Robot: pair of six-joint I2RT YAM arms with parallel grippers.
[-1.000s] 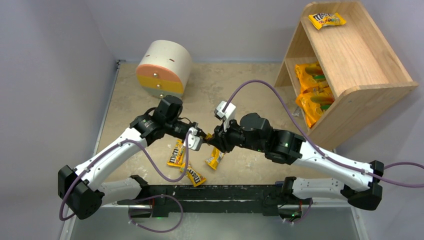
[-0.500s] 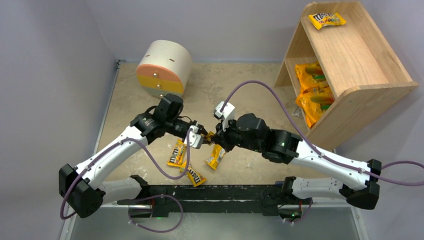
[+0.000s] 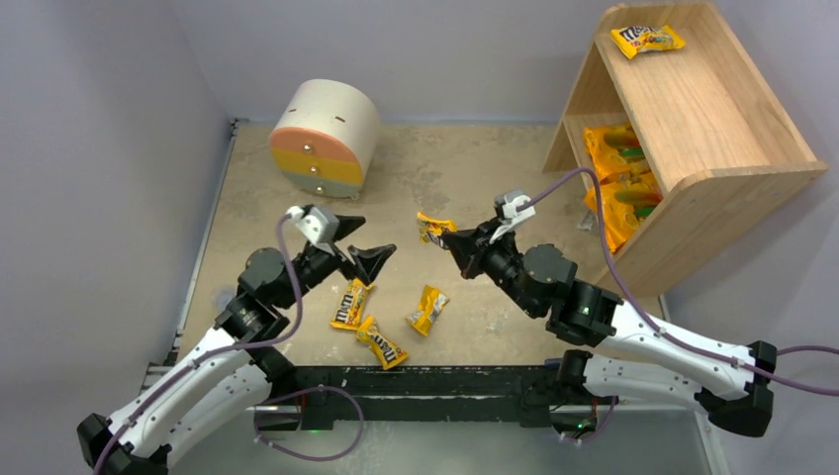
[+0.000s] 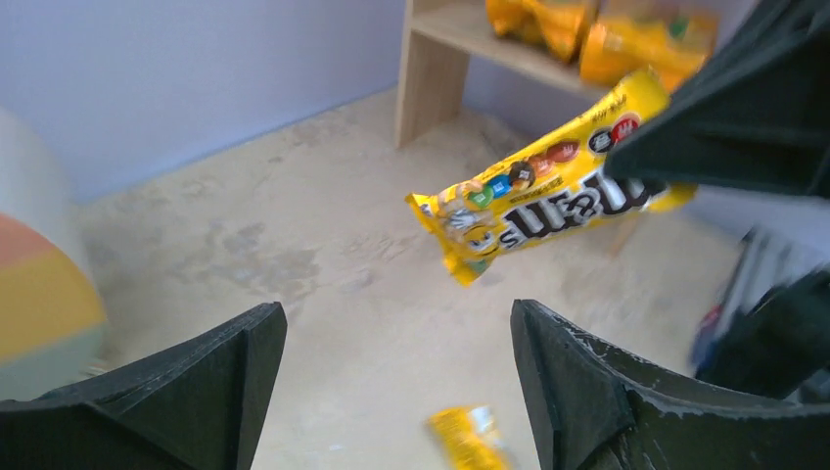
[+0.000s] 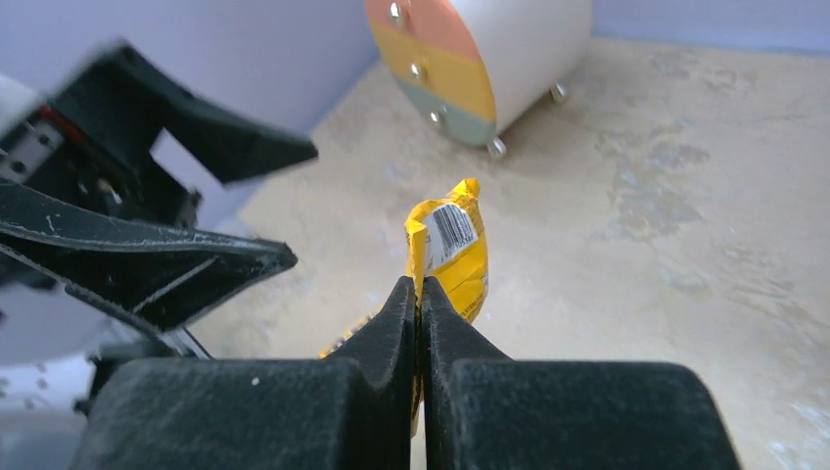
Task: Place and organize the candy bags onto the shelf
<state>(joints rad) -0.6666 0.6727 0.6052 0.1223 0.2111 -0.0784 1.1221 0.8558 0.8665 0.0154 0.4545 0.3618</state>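
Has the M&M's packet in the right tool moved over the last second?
Yes. The M&M's packet, pinched in the right tool, has gone farther from the nearest loose packet, back across the table and toward the wooden shelf.

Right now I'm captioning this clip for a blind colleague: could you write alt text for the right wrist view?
The black right gripper is shut on a small yellow candy packet, barcode showing, above a beige table. The open left gripper sits beside it; a round cream cabinet with orange, yellow and green drawers stands behind.

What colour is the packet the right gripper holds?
Packet: yellow, brown logo; best in left wrist view.
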